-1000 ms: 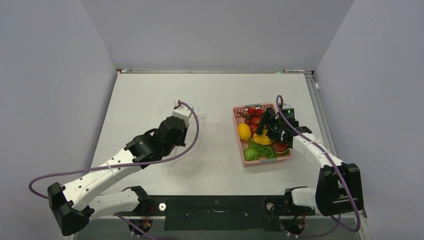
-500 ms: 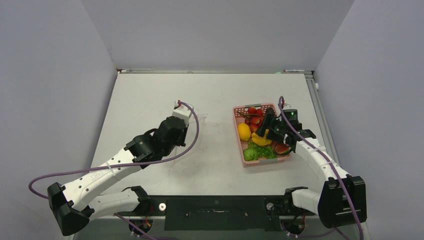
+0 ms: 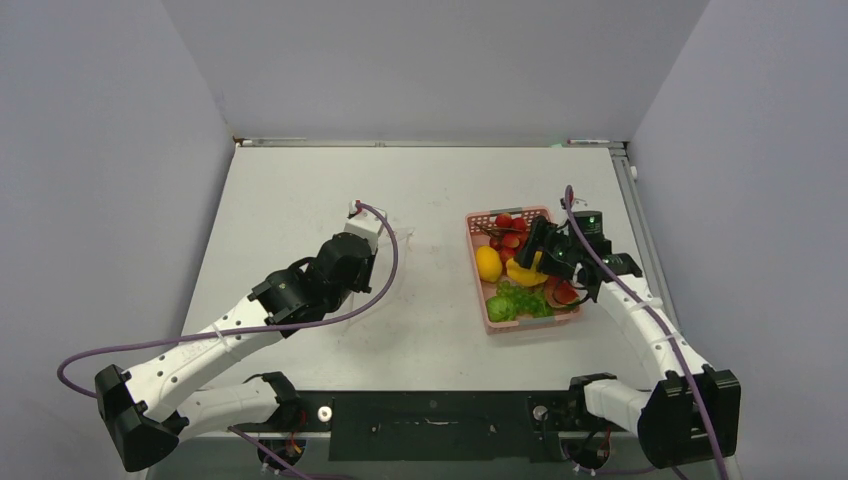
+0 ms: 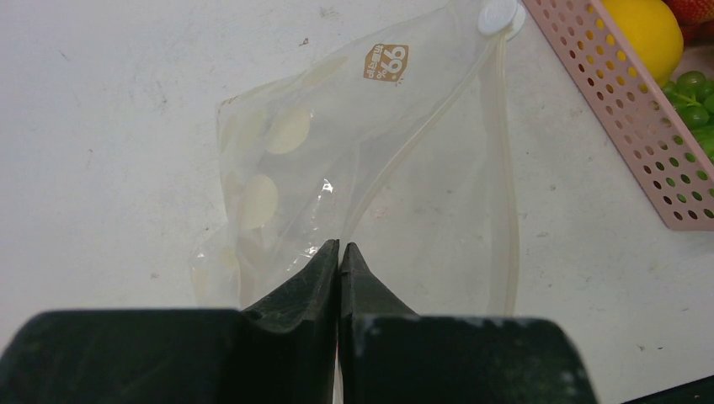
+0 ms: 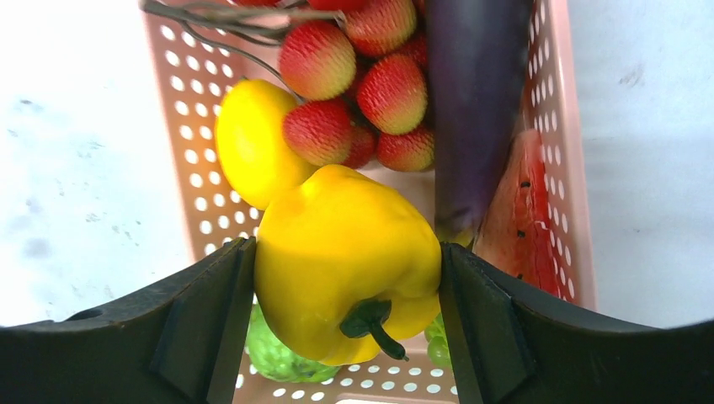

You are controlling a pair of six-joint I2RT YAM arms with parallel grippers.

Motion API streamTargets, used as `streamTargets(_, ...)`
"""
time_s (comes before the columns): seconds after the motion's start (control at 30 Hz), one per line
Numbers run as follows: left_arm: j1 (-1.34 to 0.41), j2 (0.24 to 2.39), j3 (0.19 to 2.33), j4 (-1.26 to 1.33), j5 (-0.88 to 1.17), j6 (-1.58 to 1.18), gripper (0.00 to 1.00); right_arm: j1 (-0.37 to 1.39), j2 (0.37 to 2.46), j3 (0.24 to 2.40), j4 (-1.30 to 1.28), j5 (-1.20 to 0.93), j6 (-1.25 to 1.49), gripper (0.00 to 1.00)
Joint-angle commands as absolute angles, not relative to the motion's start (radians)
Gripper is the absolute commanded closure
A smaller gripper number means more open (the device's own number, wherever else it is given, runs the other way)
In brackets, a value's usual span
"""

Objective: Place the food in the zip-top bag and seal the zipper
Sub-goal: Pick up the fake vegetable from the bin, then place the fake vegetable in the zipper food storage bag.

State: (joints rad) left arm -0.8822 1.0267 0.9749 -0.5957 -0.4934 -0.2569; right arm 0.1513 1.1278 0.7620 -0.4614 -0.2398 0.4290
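My left gripper [image 4: 339,246] is shut on one lip of the clear zip-top bag [image 4: 354,160], which lies flat on the table left of the basket. The zipper [image 4: 503,168] runs along the mouth edge from a white slider [image 4: 497,17]; the mouth gapes open. My right gripper [image 5: 345,246] is shut on a yellow bell pepper [image 5: 349,252] and holds it just above the pink basket [image 5: 189,126]. In the top view the pepper [image 3: 524,276] hangs over the basket's middle. Still in the basket are a lemon [image 5: 253,139], red berries [image 5: 362,84], a dark eggplant [image 5: 476,101], a watermelon slice [image 5: 522,219] and green leafy pieces [image 5: 278,349].
The pink basket [image 3: 475,262] stands right of centre, its near corner close to the bag's mouth in the left wrist view [image 4: 640,109]. Green grapes [image 4: 695,93] show at its edge. Grey walls enclose the white table [image 3: 300,190] on three sides.
My right gripper has risen and shifted slightly right with the yellow pepper. The right arm's elbow has swung outward. The left arm and the bag have not moved.
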Motion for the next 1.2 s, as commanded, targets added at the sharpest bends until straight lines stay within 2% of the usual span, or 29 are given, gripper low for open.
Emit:
streamTargets(0.0, -0.884, 1.006, 0.979, -0.561, -0.502, -0.252, 1.0, 0.164, 1.068, 0.887, -0.514, -0.221, 0.416, 0.55)
streamTargets(0.17, -0.884, 1.006, 0.98, -0.559, -0.5, -0.252, 1.0, 0.231, 1.048, 1.003, -0.548, -0.23, 0.436, 0.55)
streamTargets(0.4, -0.884, 1.006, 0.98, -0.559, -0.5, -0.252, 1.0, 0.422, 1.067, 1.131, -0.531, -0.225, 0.5, 0.56)
streamTargets(0.77, -0.883, 1.0, 0.977, -0.56, -0.509, -0.257, 1.0, 0.735, 1.153, 1.213, -0.42, -0.167, 0.568, 0.56)
streamTargets(1.17, -0.881, 0.989, 0.977, -0.557, -0.502, -0.261, 1.0, 0.938, 1.299, 1.273, -0.351, -0.078, 0.577, 0.56)
